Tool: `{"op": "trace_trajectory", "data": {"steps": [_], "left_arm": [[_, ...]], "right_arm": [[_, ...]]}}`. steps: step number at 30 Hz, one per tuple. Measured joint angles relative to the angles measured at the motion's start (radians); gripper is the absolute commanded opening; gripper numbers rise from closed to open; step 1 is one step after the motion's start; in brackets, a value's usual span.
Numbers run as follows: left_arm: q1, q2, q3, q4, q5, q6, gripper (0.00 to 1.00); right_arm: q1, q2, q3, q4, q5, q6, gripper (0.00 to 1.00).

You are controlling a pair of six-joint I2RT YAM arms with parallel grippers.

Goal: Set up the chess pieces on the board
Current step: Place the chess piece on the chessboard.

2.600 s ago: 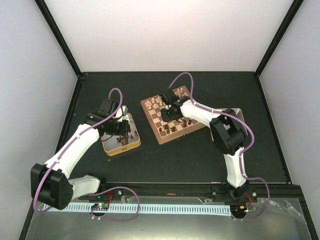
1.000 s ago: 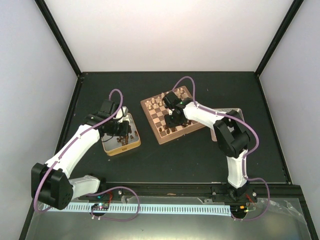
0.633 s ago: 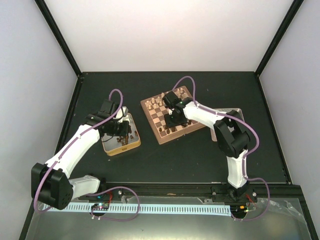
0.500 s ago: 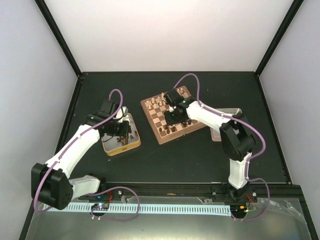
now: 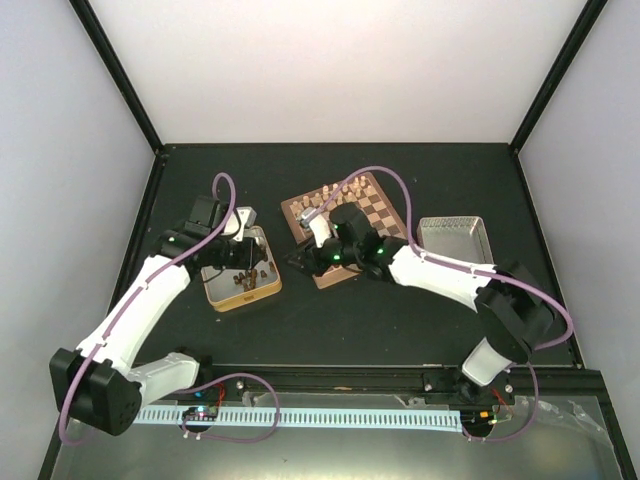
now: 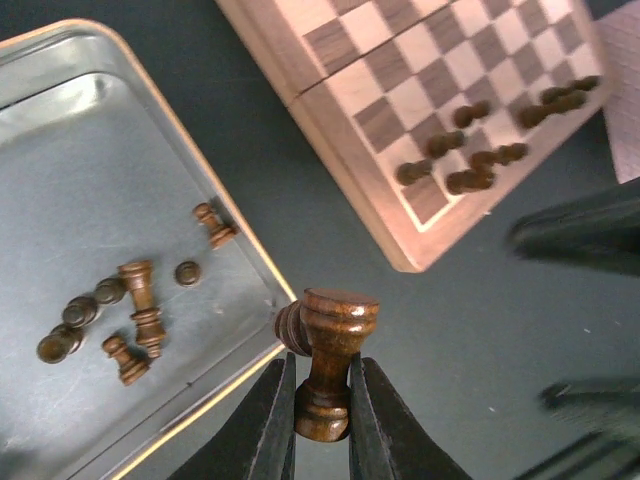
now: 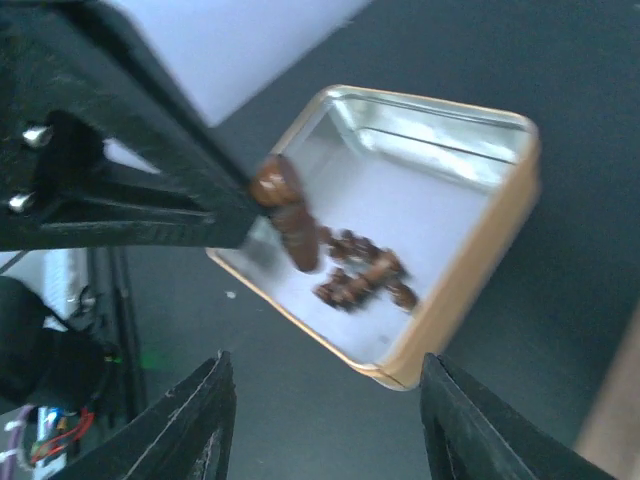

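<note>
My left gripper (image 6: 322, 366) is shut on a dark-brown chess piece (image 6: 331, 325), held upright above the tin's near rim. That tin (image 6: 100, 150) holds several more loose chess pieces (image 6: 135, 300). The board (image 6: 440, 100) lies beyond it with several dark pieces (image 6: 480, 165) along its near edge. From above, the left gripper (image 5: 246, 264) hangs over the tin (image 5: 225, 297). The right gripper (image 5: 298, 260) is open and empty between tin and board (image 5: 372, 208). In the right wrist view the open gripper (image 7: 326, 365) faces the tin (image 7: 490, 240) and the held piece (image 7: 285, 215).
Pale chessmen (image 5: 318, 203) stand along the board's far-left edge. A second, empty metal tin (image 5: 452, 240) sits to the right of the board. Black frame posts border the dark table. The right arm's blurred dark fingers (image 6: 590, 230) show at the right of the left wrist view.
The right arm has swung left off the board towards the tin, and its jaws have opened. The left gripper stays shut on its piece and has shifted slightly.
</note>
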Motion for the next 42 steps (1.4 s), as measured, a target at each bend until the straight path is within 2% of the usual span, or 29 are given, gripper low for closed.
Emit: {"op": "trace_trajectory", "data": {"steps": [5, 10, 25, 27, 31, 34, 37, 42], "left_arm": [[0.0, -0.033, 0.047, -0.029, 0.082, 0.026, 0.03], [0.0, -0.065, 0.069, -0.044, 0.155, 0.044, 0.03], [0.0, -0.078, 0.069, -0.051, 0.21, 0.045, 0.03], [0.0, -0.078, 0.069, -0.051, 0.21, 0.045, 0.03], [0.0, -0.078, 0.069, -0.05, 0.21, 0.044, 0.03], [0.0, -0.078, 0.069, -0.051, 0.211, 0.044, 0.03], [0.0, -0.078, 0.069, -0.051, 0.211, 0.044, 0.03], [0.0, -0.077, 0.069, -0.051, 0.206, 0.045, 0.03]], "right_arm": [[0.048, 0.028, -0.031, 0.183, -0.092, -0.058, 0.51], [0.078, 0.037, -0.041, 0.286, -0.098, -0.136, 0.49], [0.099, 0.113, -0.018, 0.34, -0.055, -0.242, 0.38], [0.099, 0.113, -0.016, 0.349, -0.044, -0.245, 0.33], [0.099, 0.116, -0.016, 0.364, -0.028, -0.251, 0.14], [0.099, 0.122, -0.015, 0.376, -0.011, -0.257, 0.05], [0.099, 0.124, -0.017, 0.384, 0.012, -0.261, 0.01], [0.099, 0.107, -0.071, 0.403, 0.072, -0.245, 0.01]]}}
